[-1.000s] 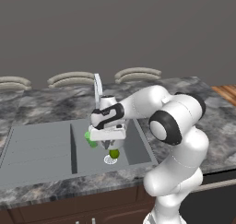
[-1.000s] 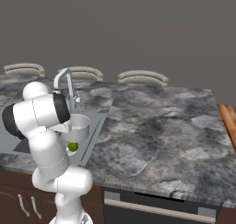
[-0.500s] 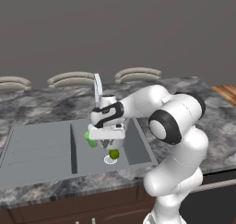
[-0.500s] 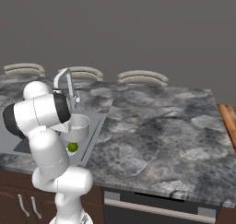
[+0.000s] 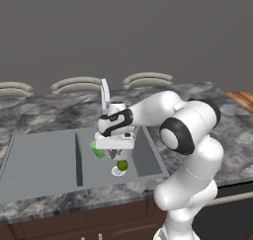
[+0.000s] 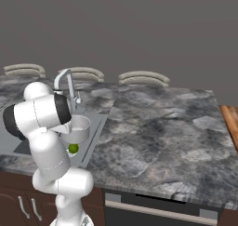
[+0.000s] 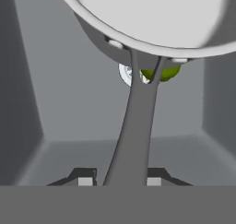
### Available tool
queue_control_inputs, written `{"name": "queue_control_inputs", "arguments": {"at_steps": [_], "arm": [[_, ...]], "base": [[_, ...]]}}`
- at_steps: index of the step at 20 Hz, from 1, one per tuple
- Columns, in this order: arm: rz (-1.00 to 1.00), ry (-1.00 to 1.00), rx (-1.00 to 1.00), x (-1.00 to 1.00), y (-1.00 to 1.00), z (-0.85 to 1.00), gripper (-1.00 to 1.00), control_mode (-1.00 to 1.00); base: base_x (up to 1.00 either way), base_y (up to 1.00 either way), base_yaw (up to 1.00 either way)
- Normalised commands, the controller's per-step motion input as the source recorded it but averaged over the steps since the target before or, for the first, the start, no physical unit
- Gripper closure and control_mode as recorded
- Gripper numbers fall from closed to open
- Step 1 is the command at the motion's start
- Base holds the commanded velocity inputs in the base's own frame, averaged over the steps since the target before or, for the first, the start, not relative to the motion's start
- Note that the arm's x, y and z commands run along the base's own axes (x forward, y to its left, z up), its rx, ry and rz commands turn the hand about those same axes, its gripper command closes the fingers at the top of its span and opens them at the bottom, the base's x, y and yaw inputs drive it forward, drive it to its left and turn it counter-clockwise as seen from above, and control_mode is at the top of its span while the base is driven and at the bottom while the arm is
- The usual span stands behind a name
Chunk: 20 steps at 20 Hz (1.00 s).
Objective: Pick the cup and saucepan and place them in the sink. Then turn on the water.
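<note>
In the left base view you have the gripper (image 5: 115, 147) hanging over the right-hand basin of the sink (image 5: 44, 157), with the green cup (image 5: 97, 148) lying low in the basin just beside the hand and a small yellow-green ball (image 5: 122, 165) near the round drain (image 5: 117, 171) below it. The hand's own body hides what it carries here, so use this view for position: judge that the load is inside the basin walls and let it go down gently, level, away from the cup, with no drop from height. The faucet (image 5: 105, 96) rises just behind the wrist, so I would keep the arm from swinging back into it, since you need it for the water afterwards. In the right base view you see what the first hides: the saucepan (image 6: 77, 129) hangs above the sink (image 6: 95, 131), its pale interior facing up, with the ball (image 6: 73, 149) beneath it and the faucet (image 6: 64, 82) arching above; the cup and the fingers are screened by the arm. In the hand view the grip itself is plain: the two fingertips (image 7: 85, 179) stand narrow, closed on the long handle that runs up to the saucepan (image 7: 152, 20), and past the pan's underside you can make out the ball (image 7: 162, 73) and the drain (image 7: 126, 74) on the basin floor. Lower until the pan's base rests, then open.
</note>
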Motion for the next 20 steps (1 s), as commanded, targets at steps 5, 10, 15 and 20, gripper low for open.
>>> {"name": "queue_control_inputs", "arguments": {"at_steps": [5,10,15,20], "arm": [[0.0,0.0,0.0,0.0,0.0,0.0,-1.0,-1.0],[0.0,0.0,0.0,0.0,0.0,0.0,-1.0,-1.0],[0.0,0.0,0.0,0.03,0.0,0.0,-1.0,-1.0],[0.0,0.0,0.0,0.05,-0.06,0.0,-1.0,-1.0]], "base": [[0.0,0.0,0.0],[0.0,0.0,0.0],[0.0,0.0,0.0],[0.0,0.0,0.0]]}}
